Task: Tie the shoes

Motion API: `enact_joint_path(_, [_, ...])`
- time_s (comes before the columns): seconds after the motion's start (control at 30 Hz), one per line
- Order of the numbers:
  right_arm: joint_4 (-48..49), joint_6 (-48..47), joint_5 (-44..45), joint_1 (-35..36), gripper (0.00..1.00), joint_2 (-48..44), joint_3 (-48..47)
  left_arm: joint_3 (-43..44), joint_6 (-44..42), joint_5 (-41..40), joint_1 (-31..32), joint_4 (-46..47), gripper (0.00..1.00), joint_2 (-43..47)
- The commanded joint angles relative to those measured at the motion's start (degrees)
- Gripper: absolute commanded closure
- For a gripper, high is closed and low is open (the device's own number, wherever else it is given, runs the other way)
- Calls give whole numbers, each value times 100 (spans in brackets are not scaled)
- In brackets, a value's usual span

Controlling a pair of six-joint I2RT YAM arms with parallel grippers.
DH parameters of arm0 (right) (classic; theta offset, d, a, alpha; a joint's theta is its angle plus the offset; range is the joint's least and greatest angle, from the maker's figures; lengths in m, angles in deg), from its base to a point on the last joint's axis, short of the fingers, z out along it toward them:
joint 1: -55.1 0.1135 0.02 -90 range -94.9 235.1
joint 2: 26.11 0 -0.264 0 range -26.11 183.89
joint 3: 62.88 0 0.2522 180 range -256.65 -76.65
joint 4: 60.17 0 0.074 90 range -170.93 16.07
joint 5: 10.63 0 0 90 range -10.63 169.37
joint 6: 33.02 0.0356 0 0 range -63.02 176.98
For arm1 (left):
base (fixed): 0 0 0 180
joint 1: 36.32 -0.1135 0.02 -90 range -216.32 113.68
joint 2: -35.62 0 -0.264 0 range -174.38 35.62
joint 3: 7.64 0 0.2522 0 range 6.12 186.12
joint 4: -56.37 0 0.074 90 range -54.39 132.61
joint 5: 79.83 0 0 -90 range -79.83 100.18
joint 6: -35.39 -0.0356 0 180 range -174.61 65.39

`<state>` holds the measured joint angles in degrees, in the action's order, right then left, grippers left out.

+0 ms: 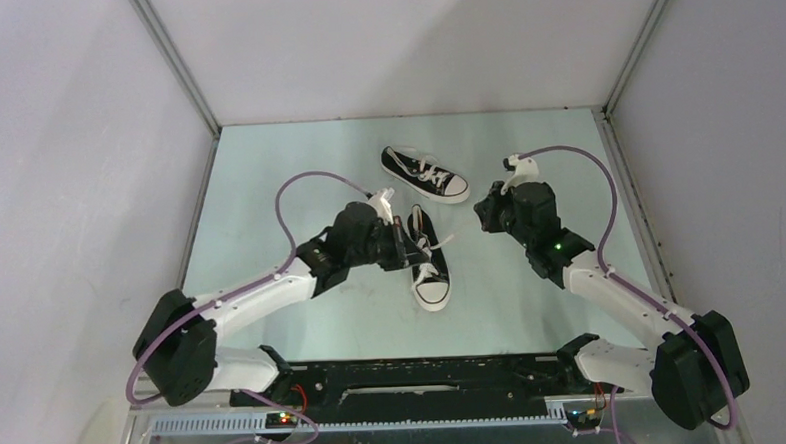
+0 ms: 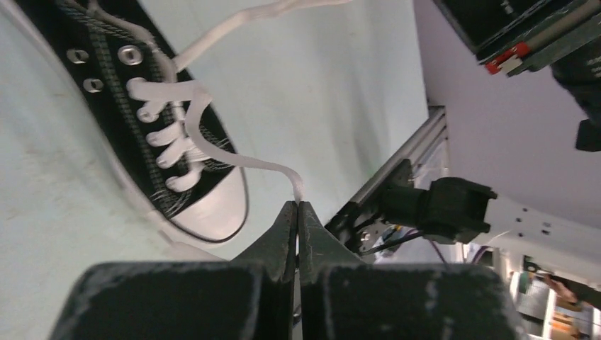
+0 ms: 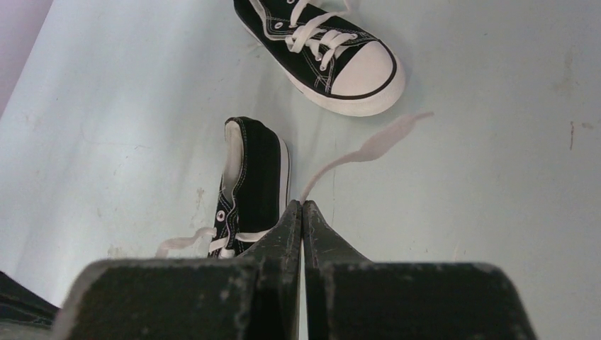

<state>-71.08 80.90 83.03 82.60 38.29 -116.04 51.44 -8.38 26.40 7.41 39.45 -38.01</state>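
Two small black canvas shoes with white laces lie on the pale table. The near shoe (image 1: 431,275) lies toe toward me, its laces loose. The far shoe (image 1: 425,173) lies beyond it. My left gripper (image 1: 404,244) is at the near shoe's left side. In the left wrist view it (image 2: 298,205) is shut on the end of a white lace (image 2: 234,161) running from that shoe (image 2: 212,209). My right gripper (image 1: 481,218) is right of the shoes and shut (image 3: 302,204). The other loose lace (image 3: 368,149) runs out from behind its tips, and I cannot see a grip on it. Both the near shoe (image 3: 255,170) and the far shoe (image 3: 333,49) show there.
Grey enclosure walls (image 1: 85,145) stand on three sides of the table. The black base plate (image 1: 416,376) and a metal rail (image 2: 397,163) line the near edge. The right arm's base (image 2: 453,209) shows in the left wrist view.
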Motion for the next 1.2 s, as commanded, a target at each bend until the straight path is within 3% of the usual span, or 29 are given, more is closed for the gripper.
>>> enact_joint_path(0.0, [362,-141,-168,-1,100,-186,76,239,945,-222,237,1086,100,-396])
enact_joint_path(0.27, [375,-61,-279,-107,100,-151,99,1091,1284,-763,526,1623,100,-1475])
enact_joint_path(0.53, [381,-35,-289,-174,100,-48,99,1868,960,-1591,520,1216,100,-2244])
enact_joint_path(0.6, [378,3,-302,-225,100,-21,99,1938,758,-1603,515,1005,93,-2286])
enact_joint_path(0.7, [393,38,-506,-314,100,5,99,2044,318,-1601,531,444,60,-2261])
enact_joint_path(0.77, [414,38,-563,-321,100,30,99,1961,61,-1822,544,8,49,-2074])
enact_joint_path(0.83, [447,4,-689,-312,100,66,94,1812,-208,-1933,538,-214,43,-1802])
enact_joint_path(1.07, [504,-84,-827,-240,100,172,91,1901,-1528,-1918,358,-1329,42,-1197])
enact_joint_path(1.17, [301,-88,-661,-229,100,312,-29,1813,-1897,-1334,110,-1354,43,-1093])
